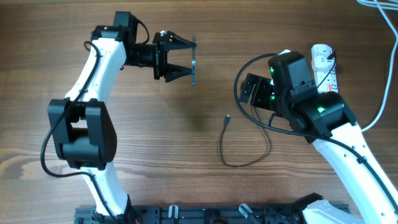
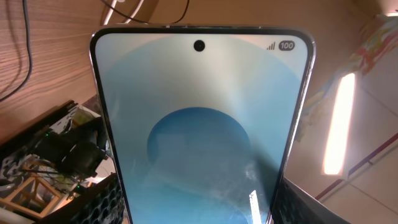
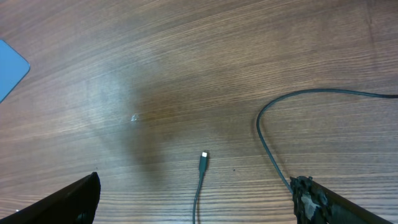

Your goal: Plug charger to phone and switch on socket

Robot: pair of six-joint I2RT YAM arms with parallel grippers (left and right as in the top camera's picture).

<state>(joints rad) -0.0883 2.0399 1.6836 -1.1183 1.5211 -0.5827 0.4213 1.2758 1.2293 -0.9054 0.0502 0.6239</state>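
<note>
We grip the phone (image 1: 194,61) in the left end effector (image 1: 186,59) and want the open right end effector (image 3: 199,205) centred on the charger tip (image 3: 203,158), five o'clock from the phone.

The left tool (image 1: 188,59) holds the phone (image 1: 194,61) between its fingers. The phone is turned edge-on and shows only as a thin sliver. The charger (image 1: 227,119) lies in a loose loop on the wooden worktop (image 1: 155,143), its small plug tip near the right tool (image 1: 249,92), whose jaws stand wide and empty. The white socket (image 1: 318,62) lies beyond the right arm, partly hidden by it.
</note>
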